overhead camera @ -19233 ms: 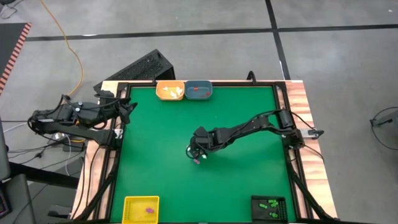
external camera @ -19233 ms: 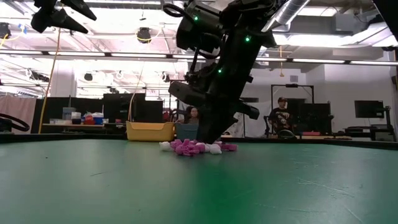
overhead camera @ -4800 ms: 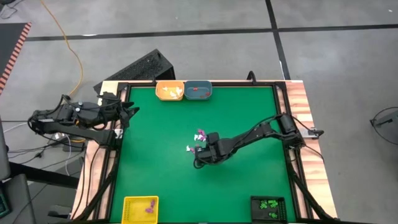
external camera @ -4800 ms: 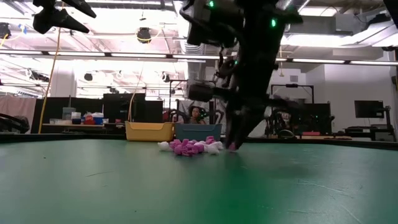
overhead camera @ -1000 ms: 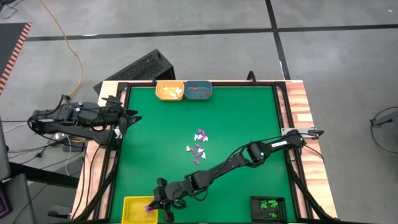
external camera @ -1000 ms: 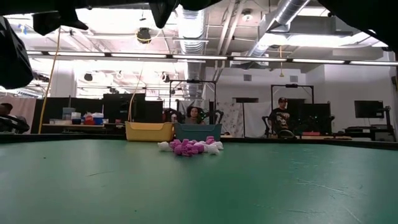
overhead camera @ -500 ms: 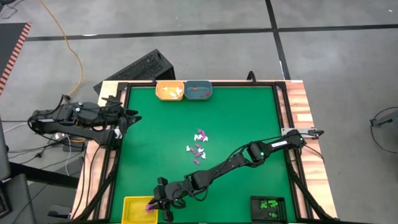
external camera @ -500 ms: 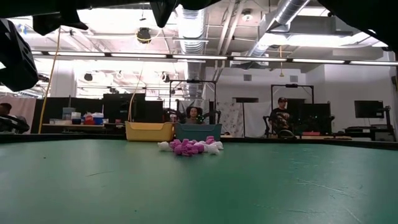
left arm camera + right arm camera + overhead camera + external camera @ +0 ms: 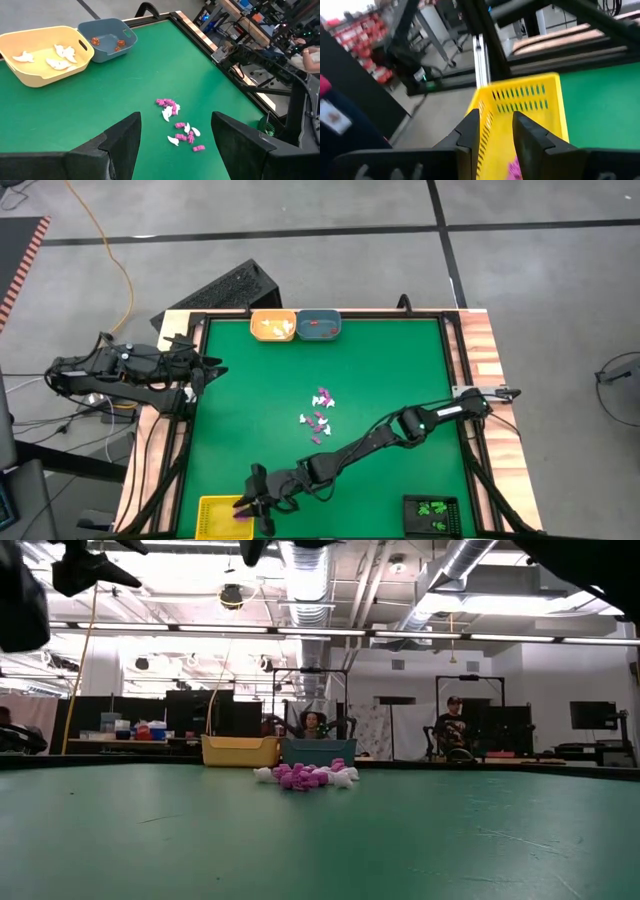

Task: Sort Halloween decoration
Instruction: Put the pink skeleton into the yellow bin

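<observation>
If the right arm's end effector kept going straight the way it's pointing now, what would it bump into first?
Most likely the yellow tray. The right end effector hangs just above it, fingers parted, with a purple trinket lying inside. How far above is hard to judge.

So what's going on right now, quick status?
Right tool open over the yellow slotted tray, purple trinket inside. Left tool open, parked at table's left edge. Pile of purple and white plastic trinkets waits mid-table. Nothing in the way.

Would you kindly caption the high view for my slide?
Right gripper over the yellow tray; purple and white trinkets lie mid-table.
</observation>
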Motion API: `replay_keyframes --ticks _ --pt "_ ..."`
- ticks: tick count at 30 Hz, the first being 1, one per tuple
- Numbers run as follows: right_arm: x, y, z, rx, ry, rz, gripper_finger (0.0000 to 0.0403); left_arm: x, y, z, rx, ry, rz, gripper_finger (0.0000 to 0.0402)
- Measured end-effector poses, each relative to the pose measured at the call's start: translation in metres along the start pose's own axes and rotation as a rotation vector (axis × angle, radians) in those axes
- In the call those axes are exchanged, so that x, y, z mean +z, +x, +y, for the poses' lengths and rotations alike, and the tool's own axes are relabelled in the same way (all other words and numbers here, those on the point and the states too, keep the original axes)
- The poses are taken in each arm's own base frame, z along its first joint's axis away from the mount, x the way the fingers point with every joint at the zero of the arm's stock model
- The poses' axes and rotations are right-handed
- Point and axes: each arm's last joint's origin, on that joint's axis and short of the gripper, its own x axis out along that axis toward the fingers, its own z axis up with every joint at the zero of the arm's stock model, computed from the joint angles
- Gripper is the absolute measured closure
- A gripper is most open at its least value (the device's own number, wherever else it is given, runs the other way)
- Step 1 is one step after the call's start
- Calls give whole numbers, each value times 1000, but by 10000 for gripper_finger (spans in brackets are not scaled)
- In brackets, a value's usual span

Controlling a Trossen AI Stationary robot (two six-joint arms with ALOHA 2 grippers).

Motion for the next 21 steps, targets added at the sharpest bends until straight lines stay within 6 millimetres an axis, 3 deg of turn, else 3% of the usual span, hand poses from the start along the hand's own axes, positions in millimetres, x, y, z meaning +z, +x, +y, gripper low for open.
replay_keyframes --ticks 6,10,15,21 --pt "41 -16 -6 -31 63 -13 292 0 0 0 -2 0 1 170" --pt "80 -42 -8 -100 59 68 292 0 0 0 -2 0 1 170" --pt "125 -96 -2 -223 37 268 292 0 0 0 -1 0 1 170" --pt "170 -188 16 -522 30 443 292 0 0 0 -3 0 2 170"
